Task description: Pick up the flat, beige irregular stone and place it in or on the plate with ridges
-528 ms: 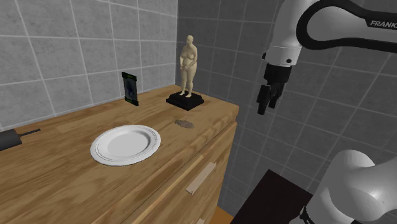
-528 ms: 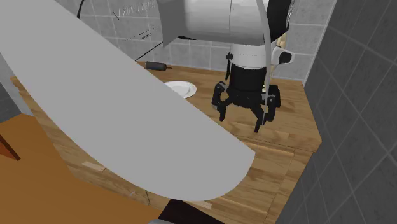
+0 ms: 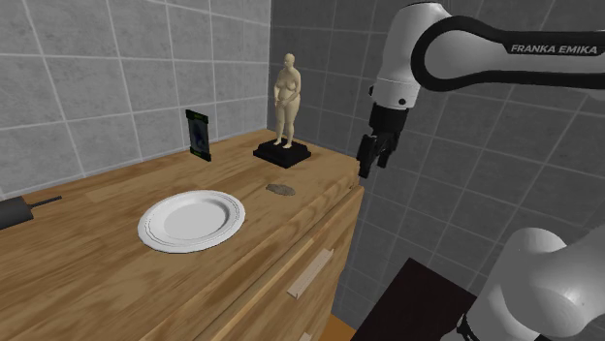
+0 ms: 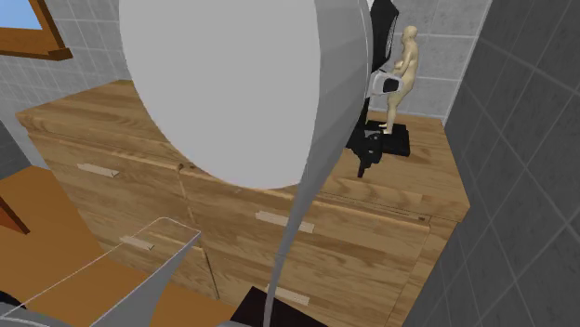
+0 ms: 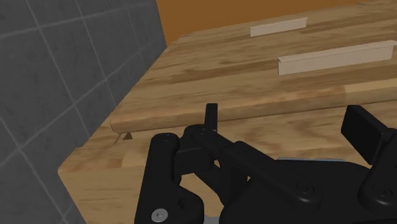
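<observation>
Around the stone (image 3: 281,188): a figurine (image 3: 287,102) on a black base (image 3: 282,151) just behind it, toward the tiled wall (image 3: 97,77), apart from it. On the shoulder view's left, a white ridged plate (image 3: 191,220), near but not touching. Lies flat on the wooden counter (image 3: 87,271), close to the front edge, looks dull grey-brown. Further back, against the wall: a dark green card (image 3: 199,133), upright. At the shoulder view's left edge: a black thing (image 3: 15,210) with a thin handle, cut off by the frame.

Pincer (image 3: 366,160): hangs beside the counter's far corner, on the shoulder view's right of the figurine, higher than the stone and apart from it. Stands wide, fingers (image 5: 211,118) apart, grips nothing. In the second exterior view, much of the counter top blocked by the arm (image 4: 232,84), one big grey link close to the camera.

Counted: one stone, one plate, one figurine, one card, one black thing. Four drawer handles (image 4: 279,218) on the counter front in the second exterior view, two in the wrist view.
</observation>
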`<action>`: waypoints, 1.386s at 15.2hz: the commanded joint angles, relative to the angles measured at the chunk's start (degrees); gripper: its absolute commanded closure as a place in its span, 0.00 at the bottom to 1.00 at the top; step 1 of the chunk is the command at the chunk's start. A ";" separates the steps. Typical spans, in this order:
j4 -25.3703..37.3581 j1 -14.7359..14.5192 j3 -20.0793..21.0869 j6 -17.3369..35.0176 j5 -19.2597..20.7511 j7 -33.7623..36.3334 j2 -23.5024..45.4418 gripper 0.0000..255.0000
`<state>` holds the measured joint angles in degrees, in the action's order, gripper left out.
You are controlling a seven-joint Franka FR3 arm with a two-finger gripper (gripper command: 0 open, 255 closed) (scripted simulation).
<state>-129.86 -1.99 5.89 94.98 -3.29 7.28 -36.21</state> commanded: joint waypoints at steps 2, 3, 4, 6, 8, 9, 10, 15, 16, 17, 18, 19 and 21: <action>0.93 -0.53 2.04 5.49 -0.45 1.50 4.66 0.00; 1.53 -0.65 2.65 7.06 -0.45 1.96 6.29 0.00; 2.22 -0.76 3.26 8.57 -0.40 2.43 7.94 0.00; 3.79 -0.96 4.47 11.46 -0.14 3.42 11.34 0.00; 5.66 -1.11 5.67 14.14 0.34 4.48 14.84 0.00; 6.69 -1.18 6.26 15.40 0.67 5.04 16.63 0.00; 7.80 -1.25 6.84 16.59 1.07 5.62 18.44 0.00; 14.44 -1.68 9.57 21.62 4.08 8.89 27.79 0.00; 15.48 -1.78 9.90 22.17 4.61 9.38 29.10 0.00; 14.99 -1.80 9.89 22.90 4.70 9.44 29.35 0.00; 14.51 -1.80 9.90 23.63 4.80 9.51 29.62 0.00; 14.05 -1.80 9.91 24.36 4.89 9.58 29.90 0.00; 13.16 -1.78 9.94 25.82 5.10 9.72 30.49 0.00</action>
<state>-116.37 -3.74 15.74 120.01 1.64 16.78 -6.16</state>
